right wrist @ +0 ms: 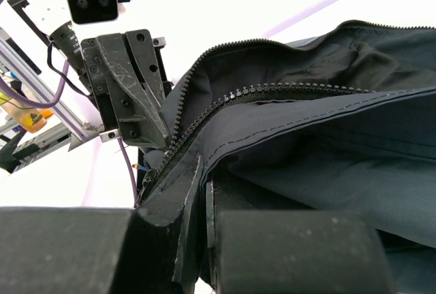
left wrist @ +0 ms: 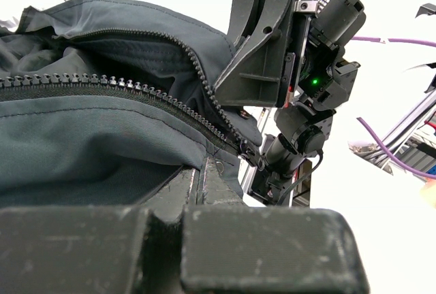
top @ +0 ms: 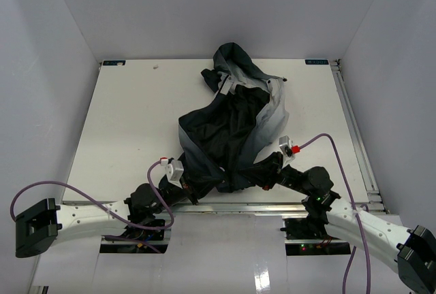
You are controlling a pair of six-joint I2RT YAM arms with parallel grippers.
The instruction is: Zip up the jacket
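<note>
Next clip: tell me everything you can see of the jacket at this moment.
The jacket lies crumpled in the middle of the table. It is soft dark navy-black fabric with light grey panels, and what looks like its hood points toward the far edge. The front zipper is open; its two toothed rows are parted and converge near the grippers. At the near end, the left gripper and right gripper are each shut on the fabric beside the zipper, close together.
</note>
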